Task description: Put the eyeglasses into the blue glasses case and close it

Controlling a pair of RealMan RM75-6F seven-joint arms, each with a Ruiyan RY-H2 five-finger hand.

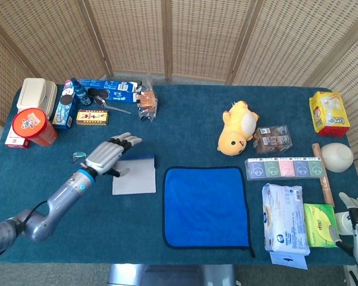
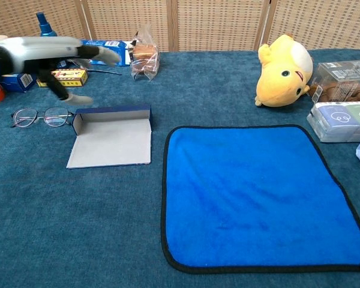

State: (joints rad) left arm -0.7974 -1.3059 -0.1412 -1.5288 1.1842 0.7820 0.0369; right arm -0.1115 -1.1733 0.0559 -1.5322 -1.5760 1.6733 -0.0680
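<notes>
Hovering over the eyeglasses (image 2: 42, 116), the left hand (image 1: 109, 154) has its fingers spread and grips nothing. Glasses lie flat on the table (image 2: 240, 84), just left of the open blue glasses case (image 2: 111, 137). Judged light, thin-framed, fragile; best pinched at the bridge or a rim. Bare cloth around them gives approach room. Right hand (image 1: 353, 215) idles at the table's corner, fingers apart.

Head overhead; chest low, nearer.

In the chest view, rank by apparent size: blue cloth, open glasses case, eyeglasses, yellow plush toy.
1. Blue cloth, by far the largest.
2. Open glasses case.
3. Yellow plush toy, close to the case; it sits farther back, so unsure.
4. Eyeglasses.
</notes>
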